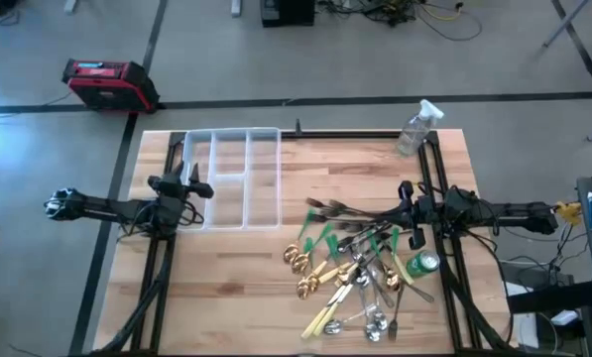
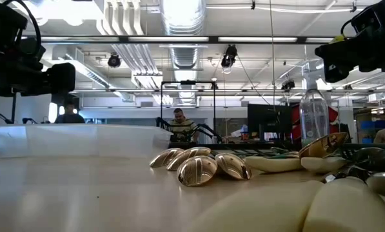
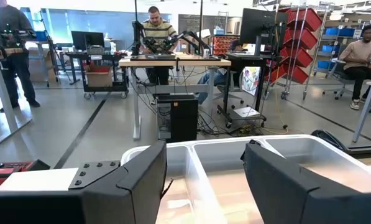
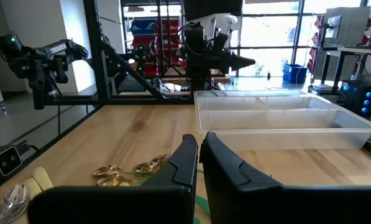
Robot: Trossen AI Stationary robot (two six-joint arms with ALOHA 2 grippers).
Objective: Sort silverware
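The left tool (image 1: 198,180) hangs over the left edge of the clear tray (image 1: 261,134). Its two fingers (image 3: 141,180) stand partway apart and hold nothing. The tray sits near the back of the wooden tabletop (image 1: 226,288), and it has walls inside that split it into parts. From above, no cutlery can be seen in the tray.

The right tool (image 1: 403,198) hangs above the right side of the tabletop, just over the pile of cutlery (image 1: 360,263). Its fingers (image 4: 185,158) are pressed close together with nothing between them.

The pile lies on the right front part of the tabletop, well apart from the tray. All the pieces are mixed up and lie over each other. Gold spoons (image 1: 300,260) lie at the left side of the pile, and in the low view their round bowls (image 2: 197,169) face the camera. Pieces with green handles (image 1: 325,238) and dark forks (image 1: 327,207) lie at the back of the pile. Knives with pale yellow handles (image 1: 322,317) and shiny silver spoons (image 1: 375,319) lie at the front.

A green can (image 1: 421,264) lies on its side at the right edge of the pile. A clear spray bottle (image 1: 417,127) stands at the back right corner of the tabletop. A red and black box (image 1: 107,81) sits on the floor behind the tabletop. People (image 3: 155,28) sit at desks in the room far behind.
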